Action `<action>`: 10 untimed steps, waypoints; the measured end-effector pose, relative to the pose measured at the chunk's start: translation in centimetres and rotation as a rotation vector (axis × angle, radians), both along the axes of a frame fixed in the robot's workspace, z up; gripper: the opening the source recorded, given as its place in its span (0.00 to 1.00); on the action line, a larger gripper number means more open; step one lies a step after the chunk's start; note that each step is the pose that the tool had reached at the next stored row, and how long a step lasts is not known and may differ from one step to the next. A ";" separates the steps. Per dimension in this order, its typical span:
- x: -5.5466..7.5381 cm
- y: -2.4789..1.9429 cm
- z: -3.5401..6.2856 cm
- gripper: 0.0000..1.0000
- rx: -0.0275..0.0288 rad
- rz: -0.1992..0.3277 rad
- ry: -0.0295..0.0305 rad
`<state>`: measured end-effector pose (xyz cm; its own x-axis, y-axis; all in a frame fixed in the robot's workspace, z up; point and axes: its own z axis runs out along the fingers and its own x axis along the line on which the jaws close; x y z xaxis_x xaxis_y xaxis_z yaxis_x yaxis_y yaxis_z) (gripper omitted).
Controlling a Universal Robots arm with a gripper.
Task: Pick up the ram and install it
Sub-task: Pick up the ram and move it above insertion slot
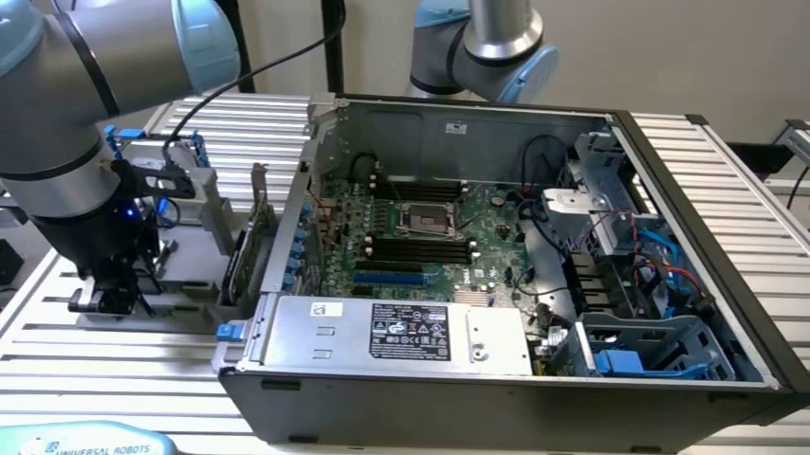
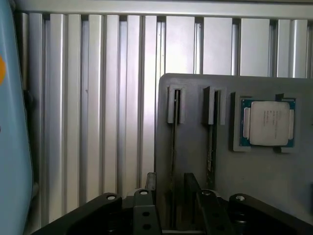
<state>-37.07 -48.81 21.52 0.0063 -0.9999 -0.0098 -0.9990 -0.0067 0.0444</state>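
Observation:
Two rams stand on edge in the slots of a grey holder plate [image 2: 195, 166]: one ram [image 2: 173, 142] and a second ram [image 2: 210, 147] beside it. My gripper [image 2: 171, 188] is open and hangs low over the plate. Its dark fingers [image 2: 151, 183] stand on either side of the first ram's near end, apart from it. In the exterior view my gripper [image 1: 112, 289] is down at the holder [image 1: 190, 284], on that view's left, outside the open computer case [image 1: 506, 370]. The motherboard [image 1: 487, 223] lies inside the case with black memory slots [image 1: 418, 248].
A square silver processor [image 2: 268, 122] sits in a pocket of the holder plate. An upright green card [image 1: 262, 237] stands between holder and case. The power supply [image 1: 393, 332] and drive cage [image 1: 658, 351] fill the case's near side. A second arm [image 1: 487, 47] stands behind the case.

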 end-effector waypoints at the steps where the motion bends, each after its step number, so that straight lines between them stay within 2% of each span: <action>1: 0.0 0.07 -0.11 0.36 0.0002 0.000 -0.0003; 10: -0.4 0.17 -1.33 0.36 0.0001 0.000 -0.0001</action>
